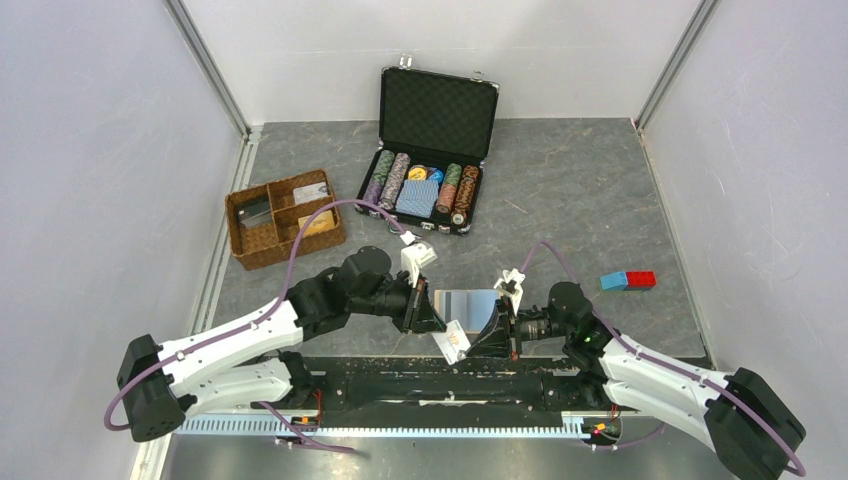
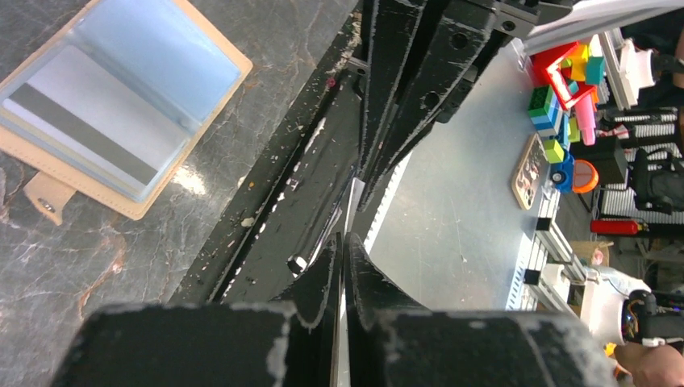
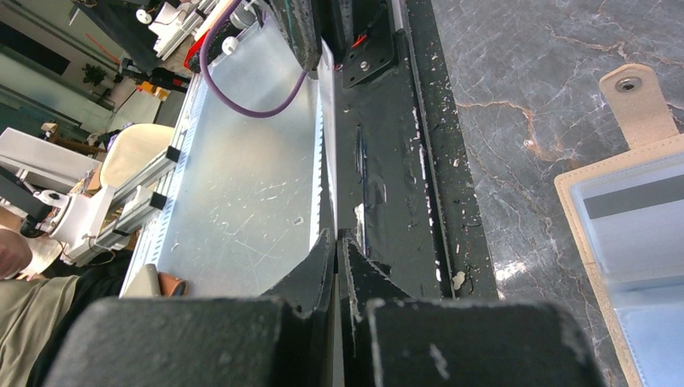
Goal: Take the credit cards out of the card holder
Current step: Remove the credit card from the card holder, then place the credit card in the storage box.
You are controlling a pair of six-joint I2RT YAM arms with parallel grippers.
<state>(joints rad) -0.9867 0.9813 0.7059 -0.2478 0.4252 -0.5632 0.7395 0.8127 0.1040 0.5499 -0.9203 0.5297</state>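
Observation:
The tan card holder [image 1: 470, 303] lies open on the grey table between my two grippers, pale blue pockets up. It shows in the left wrist view [image 2: 121, 97] with a striped credit card [image 2: 89, 133] still in a pocket, and in the right wrist view [image 3: 637, 242]. A white credit card [image 1: 453, 345] with an orange mark hangs above the near edge between the grippers. My left gripper [image 1: 440, 328] [image 2: 344, 238] is shut on one end of it, seen edge-on [image 2: 352, 205]. My right gripper [image 1: 476, 345] [image 3: 336, 235] is shut at its other end.
A brown wicker tray [image 1: 290, 248] with cards in its compartments stands at the left. An open black case [image 1: 438, 105] holds poker chips and a blue deck [image 1: 418, 197]. Blue and red bricks [image 1: 628, 280] lie at the right. A black rail [image 1: 430, 385] runs along the near edge.

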